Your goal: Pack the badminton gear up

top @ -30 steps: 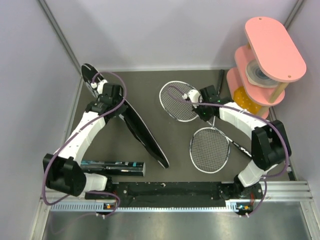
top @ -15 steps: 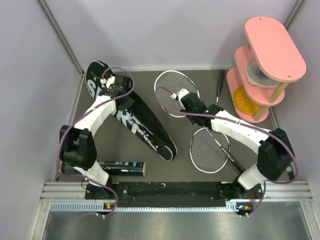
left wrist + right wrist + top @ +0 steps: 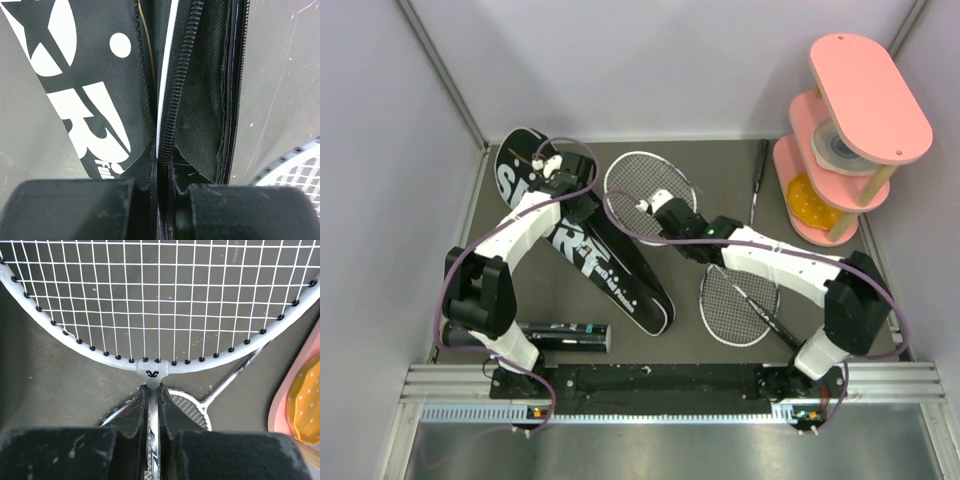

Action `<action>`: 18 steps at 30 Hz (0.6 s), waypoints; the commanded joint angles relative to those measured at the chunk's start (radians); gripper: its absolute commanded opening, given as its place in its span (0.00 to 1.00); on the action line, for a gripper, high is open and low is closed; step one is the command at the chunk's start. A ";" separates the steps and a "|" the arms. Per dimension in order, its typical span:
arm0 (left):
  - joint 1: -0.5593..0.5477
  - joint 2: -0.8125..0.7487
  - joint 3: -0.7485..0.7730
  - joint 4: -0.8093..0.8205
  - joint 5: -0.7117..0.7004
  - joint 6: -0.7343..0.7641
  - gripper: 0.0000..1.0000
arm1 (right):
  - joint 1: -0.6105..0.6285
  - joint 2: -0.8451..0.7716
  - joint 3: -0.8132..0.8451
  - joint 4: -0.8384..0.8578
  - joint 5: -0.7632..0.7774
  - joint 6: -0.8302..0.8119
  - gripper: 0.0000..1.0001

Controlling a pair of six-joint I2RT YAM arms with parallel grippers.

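The dark table (image 3: 720, 165) carries everything; at its far right corner stands the pink tiered stand (image 3: 868, 95), with a yellow object (image 3: 810, 195) on its lowest tier.

The black "SPORT" bag (image 3: 620, 285) lies flat and diagonal on the left half of the table, the wide end at the far left and the narrow end pointing to the near middle; the left wrist view shows its zipper (image 3: 170, 110) unzipped and the black lining visible inside.

The first racket (image 3: 630, 180) is at the far middle, its head just beside the bag; the second racket (image 3: 740, 305) lies on the table in front of the right arm, and a thin dark shaft crosses over its head; a thin black handle (image 3: 757, 180) lies near the stand, and I cannot tell to which racket it belongs.

The black shuttle tube (image 3: 555, 335) lies on its side near the base of the left arm, apart from the bag.

The left gripper (image 3: 159, 185) is over the wide part of the bag; its fingers are pressed together on the bag edge at the zipper.

The right gripper (image 3: 152, 400) has its fingers closed tight on the shaft of the first racket, just below the joint where the frame (image 3: 152, 371) begins.
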 commanded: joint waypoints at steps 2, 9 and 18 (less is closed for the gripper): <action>-0.002 -0.036 0.000 0.022 0.015 -0.009 0.00 | 0.055 0.074 0.118 -0.004 0.031 0.042 0.00; -0.008 -0.118 -0.052 0.131 0.098 0.035 0.00 | 0.102 0.151 0.185 -0.018 -0.027 0.044 0.00; -0.010 -0.226 -0.173 0.359 0.262 0.094 0.00 | 0.108 0.208 0.240 -0.024 -0.067 0.062 0.00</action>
